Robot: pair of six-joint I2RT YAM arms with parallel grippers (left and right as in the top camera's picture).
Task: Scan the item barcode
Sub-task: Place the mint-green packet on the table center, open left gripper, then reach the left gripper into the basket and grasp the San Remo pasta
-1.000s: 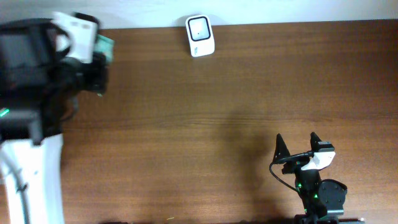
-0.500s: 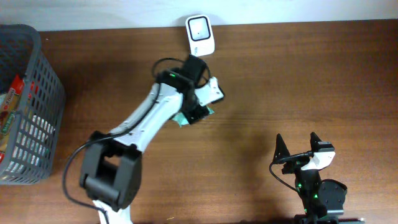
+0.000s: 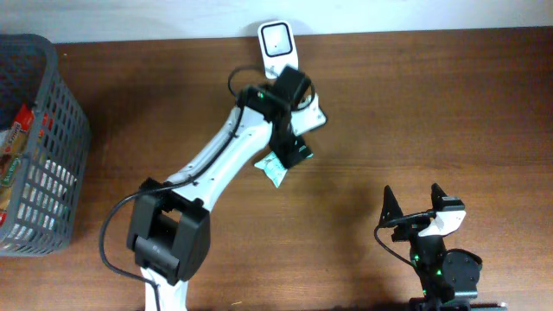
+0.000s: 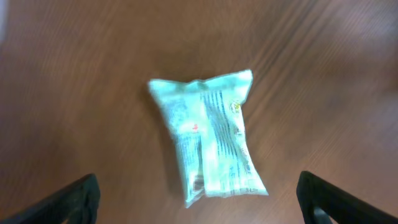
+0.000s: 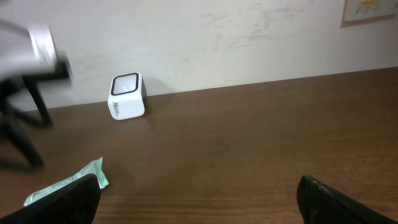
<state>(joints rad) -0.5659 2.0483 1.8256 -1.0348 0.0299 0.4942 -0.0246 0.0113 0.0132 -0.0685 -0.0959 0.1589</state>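
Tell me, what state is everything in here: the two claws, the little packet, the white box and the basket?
Left gripper: open, empty, above the packet.
Right gripper: open, empty.
Pale green plastic packet: lying flat on the brown wooden table, not held.
White box-shaped scanner: upright at the table's far edge.
Grey mesh basket: upright, holding packaged goods.

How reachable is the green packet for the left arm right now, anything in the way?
Probably yes: the left gripper hangs open directly above the green packet, which lies flat on the table, framed between its fingers in the wrist view. Nothing seems to block it.
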